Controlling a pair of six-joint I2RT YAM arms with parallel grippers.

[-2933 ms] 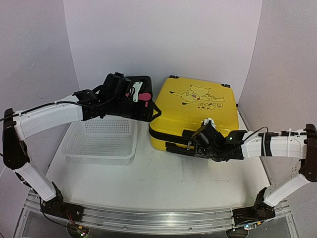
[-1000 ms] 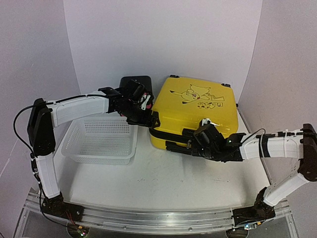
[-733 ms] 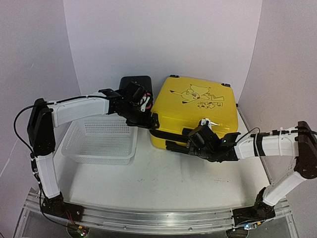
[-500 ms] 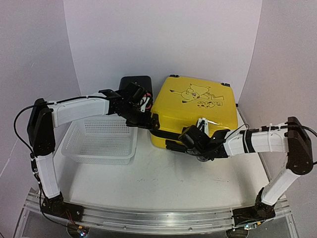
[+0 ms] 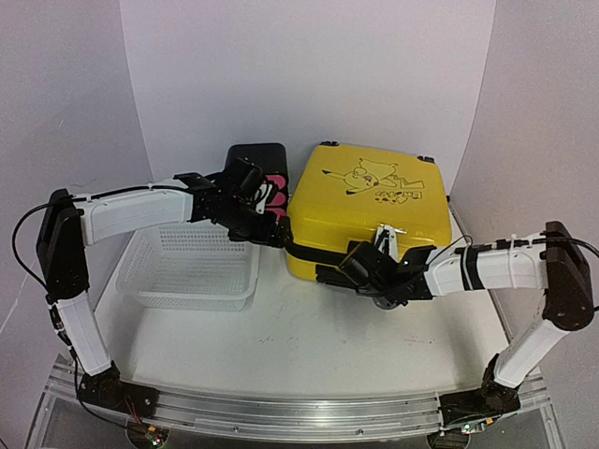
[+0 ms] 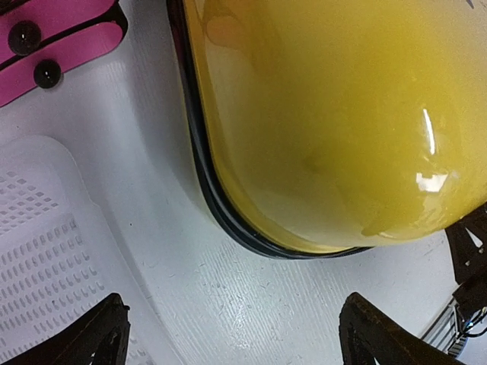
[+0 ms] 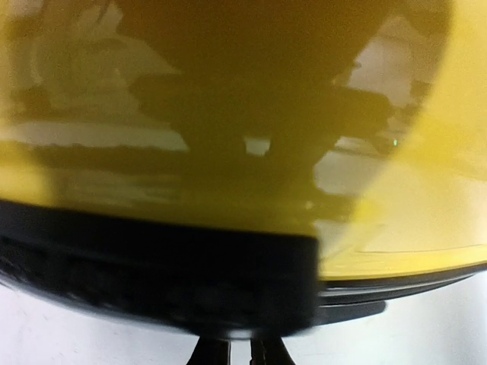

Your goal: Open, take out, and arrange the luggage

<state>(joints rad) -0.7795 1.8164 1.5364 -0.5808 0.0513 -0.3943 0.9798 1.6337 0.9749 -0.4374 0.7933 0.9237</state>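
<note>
The luggage, a yellow hard-shell suitcase with a black cartoon on its lid, lies flat and closed at the back right of the table. My left gripper hovers at its front left corner. In the left wrist view that gripper is open over bare table, and the yellow corner with its black zipper band lies just beyond the fingers. My right gripper is pressed against the suitcase's front side. In the right wrist view its fingers stand nearly together right under the black band. Whether they pinch anything is hidden.
A white mesh basket sits left of the suitcase, its corner close to my left finger. A small black box with pink drawer fronts stands behind the basket, its pink fronts next to the suitcase's left side.
My right gripper has closed at the suitcase's front. The left arm has pulled back a little, uncovering the box's pink drawer fronts.
</note>
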